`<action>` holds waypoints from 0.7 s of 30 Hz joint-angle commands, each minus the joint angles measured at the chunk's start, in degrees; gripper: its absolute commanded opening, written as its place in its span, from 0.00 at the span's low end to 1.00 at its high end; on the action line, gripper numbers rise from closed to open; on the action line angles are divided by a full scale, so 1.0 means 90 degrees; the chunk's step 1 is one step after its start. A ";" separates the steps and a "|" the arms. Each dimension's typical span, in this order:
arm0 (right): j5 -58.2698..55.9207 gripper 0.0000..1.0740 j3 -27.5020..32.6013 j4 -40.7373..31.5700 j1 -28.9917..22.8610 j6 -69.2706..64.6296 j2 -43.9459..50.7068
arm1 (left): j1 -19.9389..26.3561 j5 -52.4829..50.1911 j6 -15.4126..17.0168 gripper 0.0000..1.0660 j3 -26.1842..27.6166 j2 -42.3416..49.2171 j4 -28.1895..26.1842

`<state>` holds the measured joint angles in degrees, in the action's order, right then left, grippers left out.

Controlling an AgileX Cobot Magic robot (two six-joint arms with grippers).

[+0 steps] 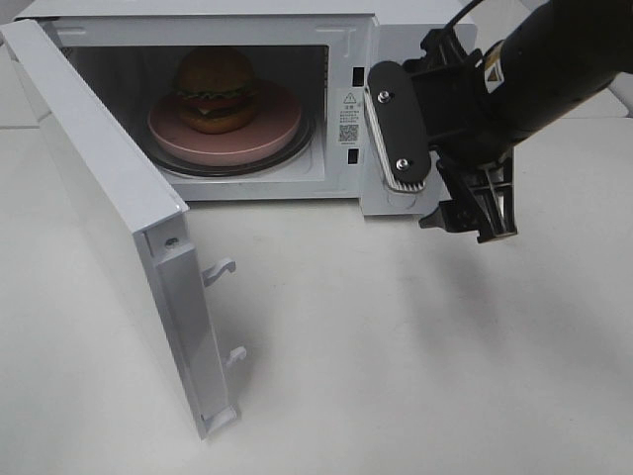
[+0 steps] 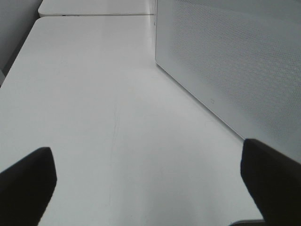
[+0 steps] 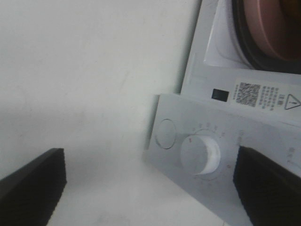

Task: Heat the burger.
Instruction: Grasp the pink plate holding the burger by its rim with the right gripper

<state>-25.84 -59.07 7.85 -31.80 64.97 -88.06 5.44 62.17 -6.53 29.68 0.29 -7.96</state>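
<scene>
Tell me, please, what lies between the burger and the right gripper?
In the high view, the microwave's front post, bearing a sticker, stands between the burger and the open right gripper.

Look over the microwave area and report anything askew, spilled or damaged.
Nothing looks spilled or damaged. The burger sits upright on the pink plate inside the microwave, slightly toward the plate's back-left rather than centred. The door hangs wide open, so heating cannot start yet.

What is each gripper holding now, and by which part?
Nothing: the left gripper and the right gripper are both open and empty. The burger is untouched.
</scene>
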 commanded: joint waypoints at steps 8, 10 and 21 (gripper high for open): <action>0.0554 0.85 -0.0675 0.0446 -0.0286 -0.0363 -0.0675 | 0.0006 -0.0095 0.0032 0.95 0.0000 0.0038 -0.0019; 0.0630 0.84 -0.0796 0.0439 -0.0286 -0.0363 -0.0815 | 0.0006 -0.0095 0.0032 0.95 0.0000 0.0038 -0.0019; 0.0866 0.82 -0.1401 0.0573 -0.0560 -0.0357 -0.1413 | 0.0006 -0.0095 0.0032 0.95 0.0000 0.0038 -0.0019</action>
<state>-19.60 -70.30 12.20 -35.87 62.34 -99.92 5.44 62.17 -6.53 29.68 0.29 -7.96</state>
